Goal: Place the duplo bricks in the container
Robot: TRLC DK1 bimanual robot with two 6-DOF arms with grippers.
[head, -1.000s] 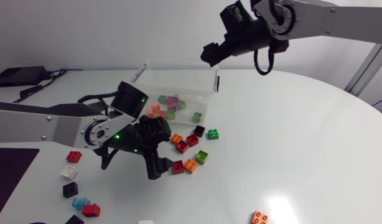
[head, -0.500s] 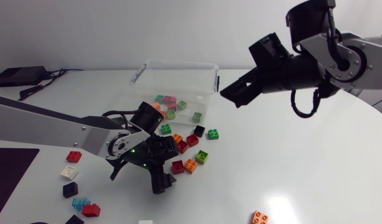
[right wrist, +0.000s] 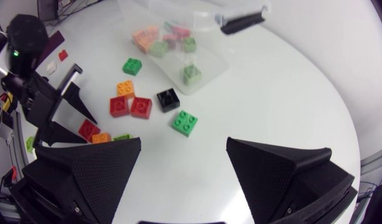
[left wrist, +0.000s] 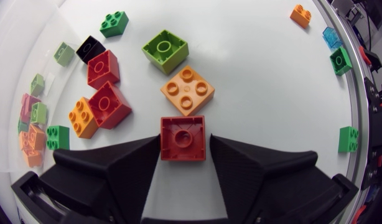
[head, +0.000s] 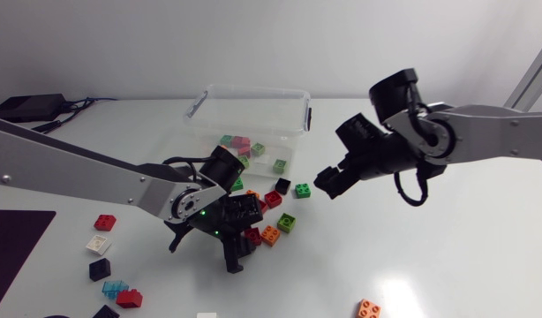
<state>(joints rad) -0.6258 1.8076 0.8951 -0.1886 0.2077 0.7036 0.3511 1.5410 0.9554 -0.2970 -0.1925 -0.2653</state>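
My left gripper (head: 242, 233) stands low over the cluster of loose bricks, its fingers pressed against both sides of a red brick (left wrist: 183, 138). Just ahead of it lie an orange brick (left wrist: 187, 91) and a lime brick (left wrist: 165, 50), with two more red bricks (left wrist: 107, 104) beside them. The clear container (head: 253, 99) at the back holds several bricks. My right gripper (head: 329, 182) hangs open to the right of the cluster, above a green brick (right wrist: 185, 122) and a black brick (right wrist: 168, 98).
More loose bricks lie at the front left: red (head: 104, 222), white (head: 98, 245), black (head: 99, 269), blue (head: 114, 289). An orange brick (head: 369, 308) sits near the front edge. A dark mat (head: 11, 247) covers the left corner.
My left gripper shifted right to the red brick and its fingers came together on it. My right arm swung down from above the container to the right of the cluster.
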